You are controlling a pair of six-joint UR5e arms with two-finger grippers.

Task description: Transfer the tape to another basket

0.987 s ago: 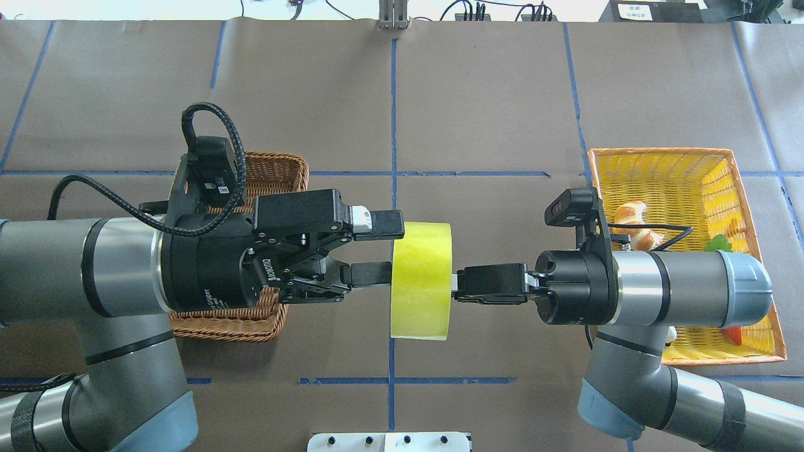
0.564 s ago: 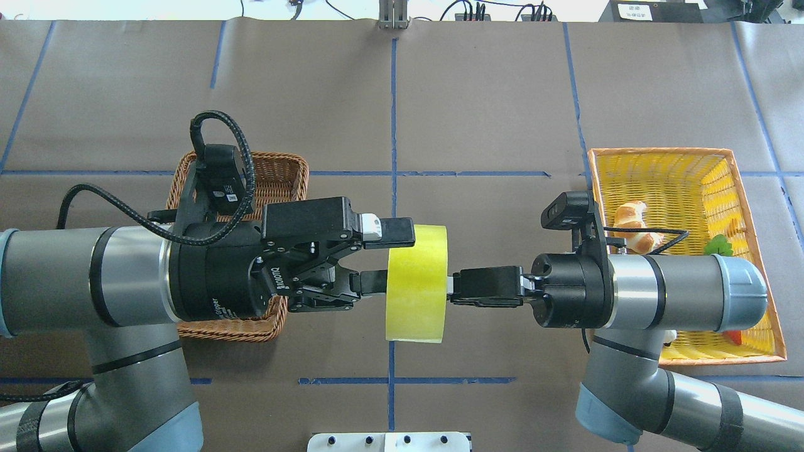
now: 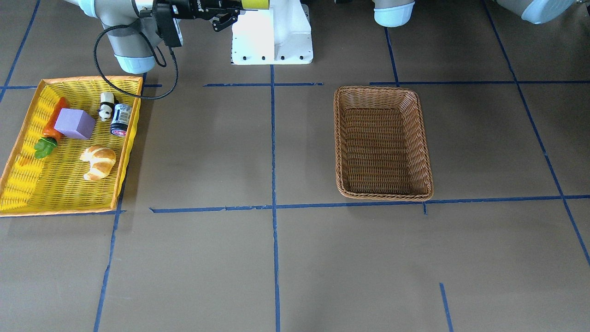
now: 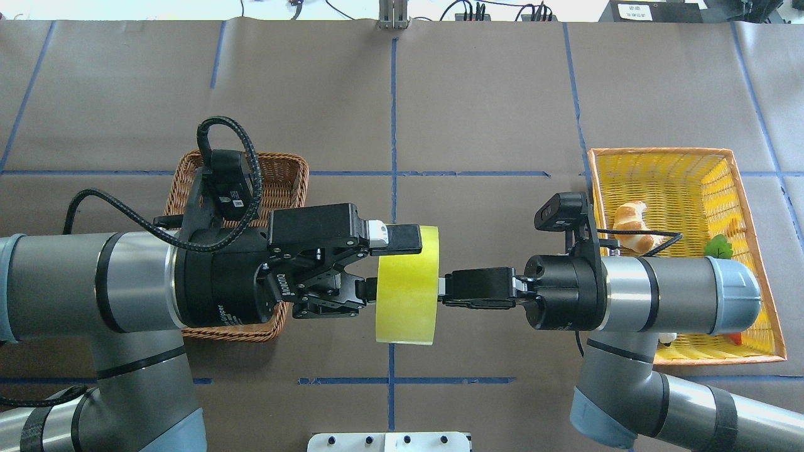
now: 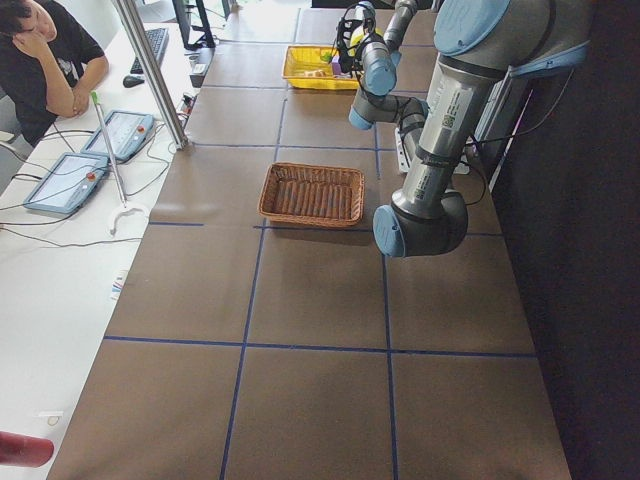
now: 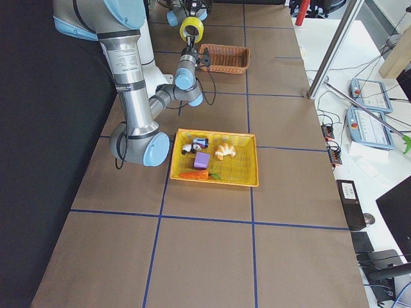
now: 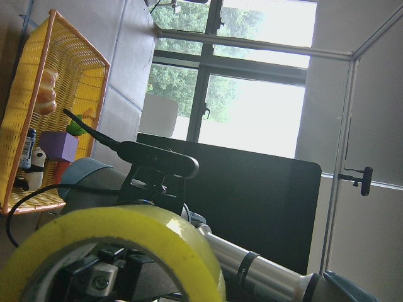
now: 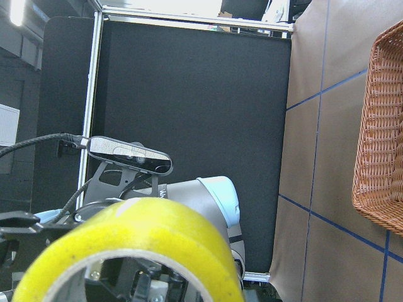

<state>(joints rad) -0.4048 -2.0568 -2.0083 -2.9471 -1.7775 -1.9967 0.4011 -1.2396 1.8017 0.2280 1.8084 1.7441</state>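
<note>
The tape [image 4: 407, 295], a wide yellow-green roll, hangs on edge in the air above the table's middle line. My right gripper [image 4: 443, 287] is shut on the roll's wall from the right. My left gripper [image 4: 392, 263] is open. Its upper finger [image 4: 402, 238] lies over the roll's far rim and its lower finger [image 4: 366, 289] reaches at the roll's left face. The tape fills the bottom of the left wrist view [image 7: 126, 233] and the right wrist view [image 8: 145, 233]. The brown wicker basket [image 4: 286, 168] sits under my left wrist and holds nothing in the front-facing view [image 3: 380, 88].
The yellow mesh basket [image 4: 691, 154] at the right holds a croissant [image 3: 97, 161], a purple block [image 3: 73, 123], a carrot [image 3: 50, 133], a panda figure and a small can. A white base plate [image 4: 389, 442] sits at the near edge. An operator [image 5: 45, 60] sits beside the table.
The right gripper has carried the tape a little to the left. The left gripper has come right, so its open fingers now overlap the roll more.
</note>
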